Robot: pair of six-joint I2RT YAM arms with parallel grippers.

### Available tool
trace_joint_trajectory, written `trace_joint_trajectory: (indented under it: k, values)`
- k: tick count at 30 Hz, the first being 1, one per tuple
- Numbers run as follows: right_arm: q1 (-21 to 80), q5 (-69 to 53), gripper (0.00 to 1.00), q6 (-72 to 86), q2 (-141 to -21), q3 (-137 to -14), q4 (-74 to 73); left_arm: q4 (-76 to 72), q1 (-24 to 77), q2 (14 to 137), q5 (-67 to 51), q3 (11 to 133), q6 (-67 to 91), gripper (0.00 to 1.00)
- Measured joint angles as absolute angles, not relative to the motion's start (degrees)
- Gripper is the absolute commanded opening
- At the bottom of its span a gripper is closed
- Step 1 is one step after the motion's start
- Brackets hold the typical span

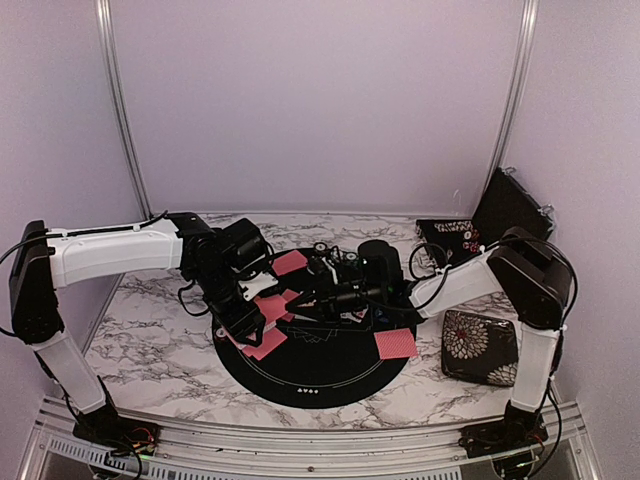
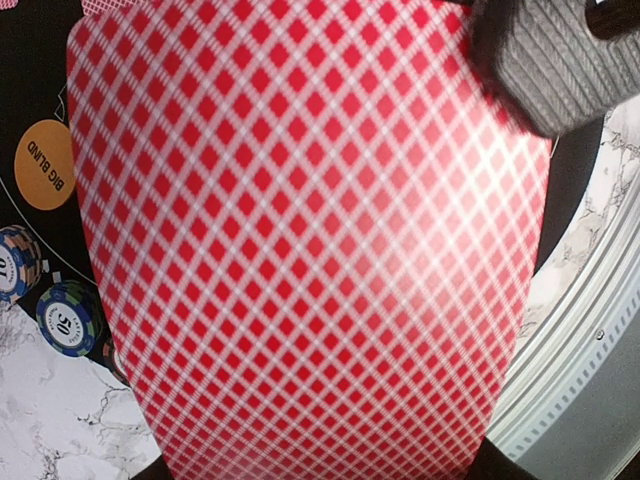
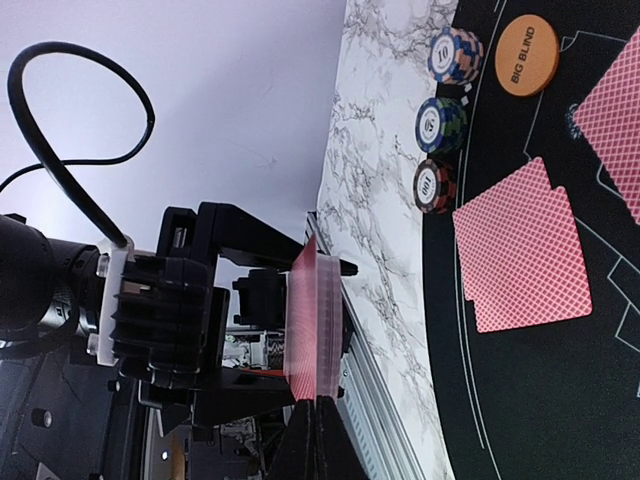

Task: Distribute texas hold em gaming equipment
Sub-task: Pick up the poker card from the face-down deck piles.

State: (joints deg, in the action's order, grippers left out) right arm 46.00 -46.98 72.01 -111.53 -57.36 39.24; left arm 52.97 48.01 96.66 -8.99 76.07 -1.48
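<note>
- Both arms start at the near edge and bend in over the mat (image 1: 330,378). The left arm (image 1: 110,250) comes in from the mat's left and the right arm (image 1: 470,280) from its right, so the two grippers end up close together over the mat's middle-left.
- The left gripper (image 1: 240,315) is clamped on the deck (image 2: 300,260) and holds it up off the mat. The red diamond backs pretty much fill its own camera.
- The right gripper (image 3: 305,445) has its fingers pressed together right at the deck's edge. Can't tell if there's a card pinched in there tbh.
- Loose cards (image 1: 395,343) lie face down on the mat, some toward its near right, some near left, and one at the far side.
- The orange Big Blind button (image 3: 527,55) sits just inside the mat's rim.
- Three chip stacks (image 3: 440,125) line up on the mat along that rim, next to the button.
- The floral case (image 1: 480,345) sits just off the mat's right side.
</note>
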Motion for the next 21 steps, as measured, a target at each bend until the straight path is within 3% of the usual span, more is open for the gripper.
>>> trace_joint_trajectory:
  k: [21]
  values:
    - [41.3, -50.6, 0.00, 71.9, -108.4, -55.6, 40.5, 53.0, 48.0, 96.1, -9.0, 76.1, -1.5, 0.55]
